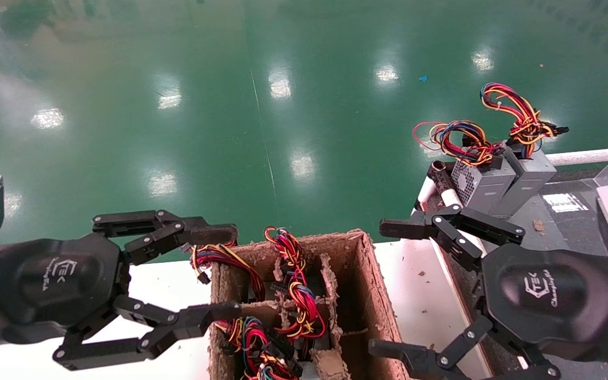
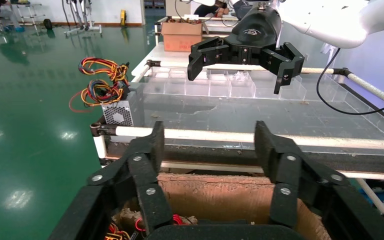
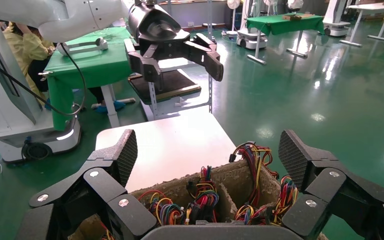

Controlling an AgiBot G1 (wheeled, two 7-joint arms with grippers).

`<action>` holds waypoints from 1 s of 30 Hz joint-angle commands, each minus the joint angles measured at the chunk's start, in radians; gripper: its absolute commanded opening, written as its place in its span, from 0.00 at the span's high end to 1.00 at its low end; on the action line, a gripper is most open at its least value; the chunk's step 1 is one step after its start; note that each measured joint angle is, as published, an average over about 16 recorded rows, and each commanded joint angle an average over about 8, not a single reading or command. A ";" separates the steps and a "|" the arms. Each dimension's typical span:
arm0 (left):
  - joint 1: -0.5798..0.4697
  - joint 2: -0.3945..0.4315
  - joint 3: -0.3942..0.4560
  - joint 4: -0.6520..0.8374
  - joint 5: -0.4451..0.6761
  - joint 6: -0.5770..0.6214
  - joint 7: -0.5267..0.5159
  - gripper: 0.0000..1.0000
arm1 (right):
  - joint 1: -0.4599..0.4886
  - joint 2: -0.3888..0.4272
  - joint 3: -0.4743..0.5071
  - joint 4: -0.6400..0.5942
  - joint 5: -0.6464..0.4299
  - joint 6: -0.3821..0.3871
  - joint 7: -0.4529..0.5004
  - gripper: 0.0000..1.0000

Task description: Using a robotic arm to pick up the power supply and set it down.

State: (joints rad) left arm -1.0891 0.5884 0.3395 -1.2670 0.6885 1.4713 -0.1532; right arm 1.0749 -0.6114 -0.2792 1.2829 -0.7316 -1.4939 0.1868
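Two silver-grey power supplies [image 1: 483,186] [image 1: 529,177] stand side by side at the far corner of the dark right-hand bench, coloured wire bundles [image 1: 462,138] sticking up; one shows in the left wrist view [image 2: 121,113]. More wire bundles [image 1: 296,287] [image 3: 202,192] fill a brown cardboard box [image 1: 375,295]; the units under them are hidden. My left gripper [image 1: 227,272] [image 2: 210,142] hangs open at the box's left side. My right gripper [image 1: 386,289] [image 3: 210,152] hangs open at the box's right side, near the bench edge. Neither holds anything.
The box [image 2: 230,195] has crumbling dividers [image 1: 330,295] and stands on a white table [image 1: 420,274]. A white rail [image 2: 205,135] edges the dark bench [image 1: 557,221], with clear trays [image 2: 220,87] farther along. Green floor [image 1: 283,105] lies beyond.
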 commanded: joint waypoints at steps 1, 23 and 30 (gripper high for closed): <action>0.000 0.000 0.000 0.000 0.000 0.000 0.000 1.00 | 0.000 0.000 0.000 0.000 0.000 0.000 0.000 0.00; 0.000 0.000 0.000 0.000 0.000 0.000 0.000 1.00 | 0.000 0.000 0.000 0.000 0.000 0.000 0.000 0.00; 0.000 0.000 0.000 0.000 0.000 0.000 0.000 0.62 | 0.000 0.000 0.000 0.000 0.000 0.000 0.000 0.00</action>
State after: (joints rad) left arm -1.0891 0.5884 0.3394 -1.2670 0.6885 1.4713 -0.1532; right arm 1.0749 -0.6114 -0.2792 1.2830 -0.7316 -1.4940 0.1869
